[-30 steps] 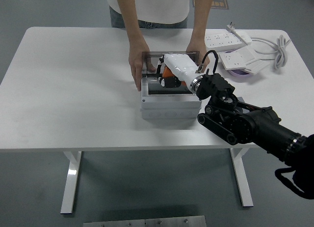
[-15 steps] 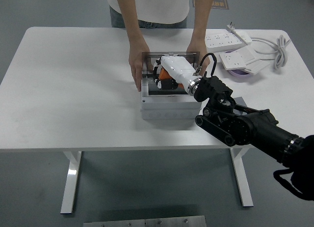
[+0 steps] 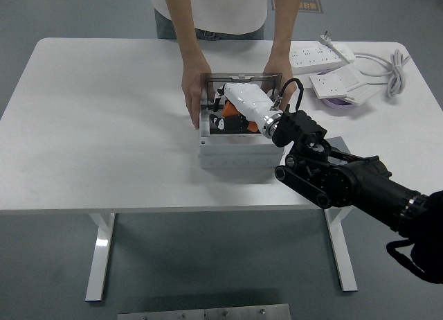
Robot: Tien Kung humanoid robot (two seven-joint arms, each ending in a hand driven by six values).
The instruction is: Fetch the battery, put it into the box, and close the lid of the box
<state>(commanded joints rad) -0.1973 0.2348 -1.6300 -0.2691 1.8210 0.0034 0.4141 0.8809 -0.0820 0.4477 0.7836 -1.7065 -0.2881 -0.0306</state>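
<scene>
A white box (image 3: 239, 154) stands at the table's middle with its clear lid (image 3: 239, 81) raised at the back. My right hand (image 3: 239, 109), white-shelled with black fingers, reaches into the box from the right. Something orange (image 3: 230, 112) shows under its fingers inside the box; I cannot tell whether the fingers grip it. A person at the far side holds the box with a hand (image 3: 194, 91) on its left side and a hand (image 3: 280, 74) at its right back corner. My left arm is out of view.
A white power strip (image 3: 322, 55), a second strip (image 3: 339, 83), a coiled white cable (image 3: 391, 67) and a purple object (image 3: 339, 107) lie at the back right. The table's front edge (image 3: 173, 209) runs close below the box.
My right hand has moved a little to the left and down, deeper into the box. The person's hands have stayed on the box.
</scene>
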